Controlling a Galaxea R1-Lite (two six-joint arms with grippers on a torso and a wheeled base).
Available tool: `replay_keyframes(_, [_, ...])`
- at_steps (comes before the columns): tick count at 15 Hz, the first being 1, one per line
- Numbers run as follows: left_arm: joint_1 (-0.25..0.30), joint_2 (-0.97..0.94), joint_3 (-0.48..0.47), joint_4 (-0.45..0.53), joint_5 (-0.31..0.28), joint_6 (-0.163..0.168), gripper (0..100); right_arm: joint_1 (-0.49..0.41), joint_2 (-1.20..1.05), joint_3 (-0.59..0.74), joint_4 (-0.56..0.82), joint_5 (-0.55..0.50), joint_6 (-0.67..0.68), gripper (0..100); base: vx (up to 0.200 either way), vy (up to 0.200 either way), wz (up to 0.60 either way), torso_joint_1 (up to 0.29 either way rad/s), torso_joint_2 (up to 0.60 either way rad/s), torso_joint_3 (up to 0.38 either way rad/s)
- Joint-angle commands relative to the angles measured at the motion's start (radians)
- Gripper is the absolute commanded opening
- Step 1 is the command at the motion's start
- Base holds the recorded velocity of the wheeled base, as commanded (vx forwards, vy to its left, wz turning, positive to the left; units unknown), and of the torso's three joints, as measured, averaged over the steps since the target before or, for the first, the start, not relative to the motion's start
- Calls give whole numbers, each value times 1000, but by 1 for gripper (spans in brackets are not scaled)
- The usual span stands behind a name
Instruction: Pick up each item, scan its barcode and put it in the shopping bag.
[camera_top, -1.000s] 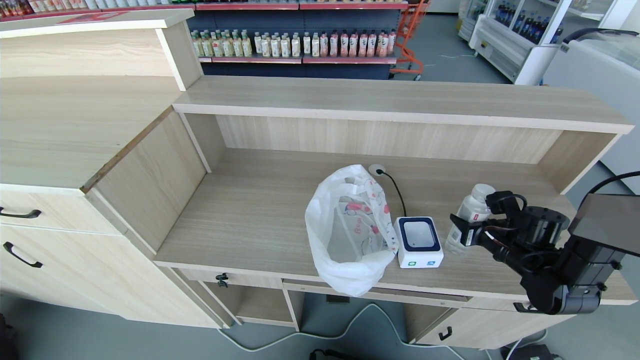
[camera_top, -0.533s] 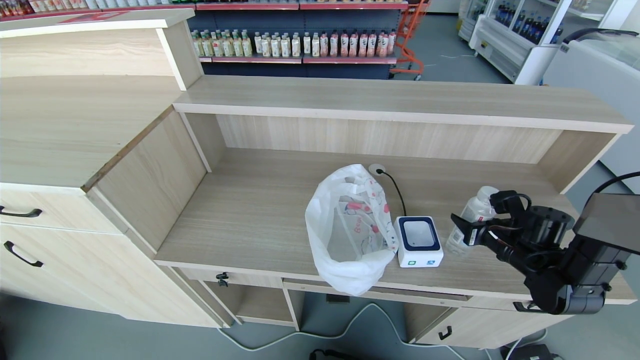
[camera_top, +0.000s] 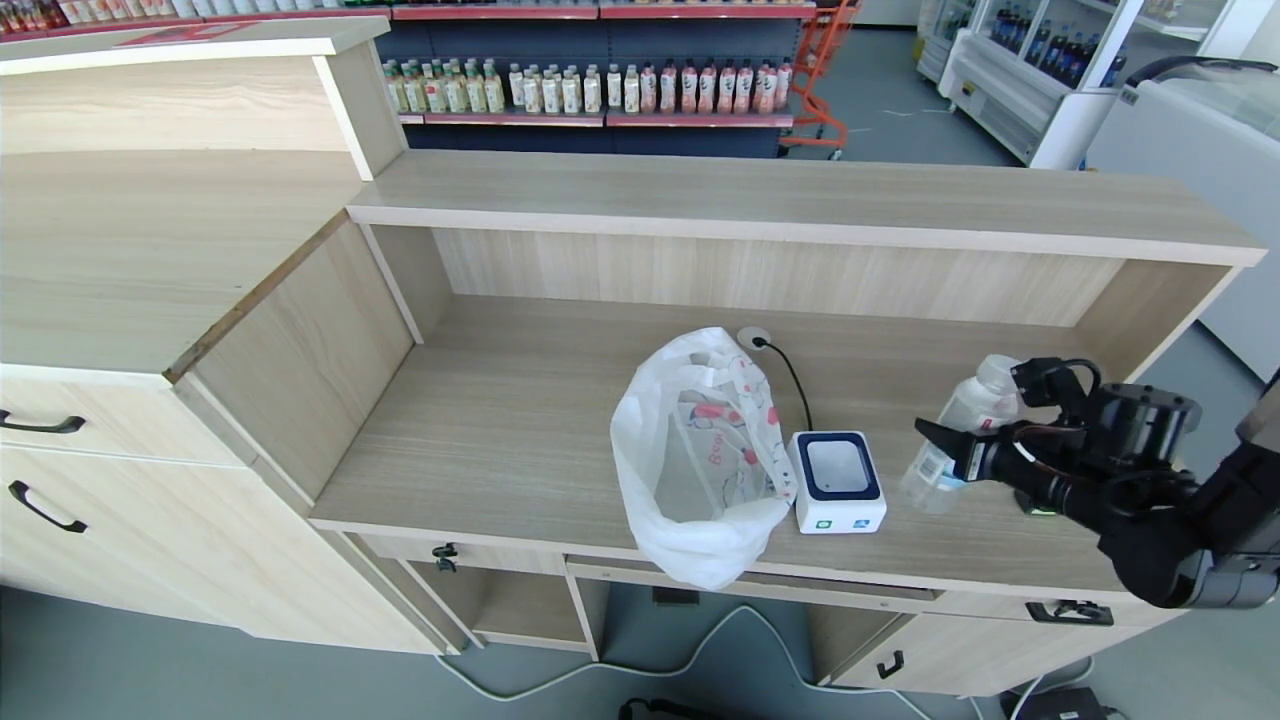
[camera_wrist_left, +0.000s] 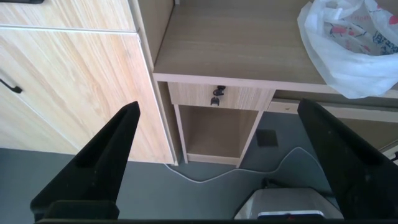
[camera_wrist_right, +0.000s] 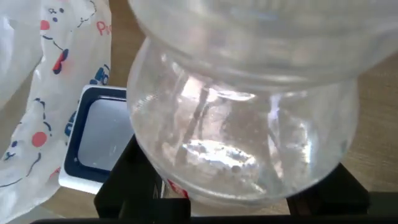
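A clear plastic bottle (camera_top: 958, 432) with a white cap is held tilted just right of the scanner, its base low over the counter, and my right gripper (camera_top: 975, 408) is shut on it. In the right wrist view the bottle (camera_wrist_right: 242, 124) sits close up between the black fingers (camera_wrist_right: 140, 186). The white scanner (camera_top: 838, 482) with a dark window stands near the counter's front edge, and shows too as the scanner (camera_wrist_right: 102, 140) beyond the bottle. The white printed shopping bag (camera_top: 700, 455) stands open left of it. My left gripper (camera_wrist_left: 217, 162) hangs open above counter height, in front of the cabinet.
The wooden counter (camera_top: 520, 420) has a raised back shelf and side walls. The scanner's black cable (camera_top: 790, 375) runs to a hole at the back. Drawers with black handles (camera_top: 40, 510) are on the left. Bare counter lies left of the bag.
My right gripper has drawn the bottle slightly up and to the right and tipped it further over. The bag and scanner have not moved.
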Motion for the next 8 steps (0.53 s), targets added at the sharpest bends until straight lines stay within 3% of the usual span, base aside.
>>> replay_keyframes(1, [0,0,0,0,0,1,100,-63,-269,-15,205,177,63,0,0,0,0,0,0,0])
replay_keyframes(2, [0,0,0,0,-1,1,100,-69,-300,-20,237,217,73,0,0,0,0,0,0,0])
replay_keyframes(4, [0,0,0,0,0,-1,100,-83,-481,-60,414,467,172,0,0,0,0,0,0,0])
replay_keyframes(6, [0,0,0,0,0,1,100,-77,-553,-101,486,582,238,0,0,0,0,0,0,0])
replay_keyframes(8, [0,0,0,0,-1,1,100,-52,-672,-115,501,788,406,0,0,0,0,0,0,0])
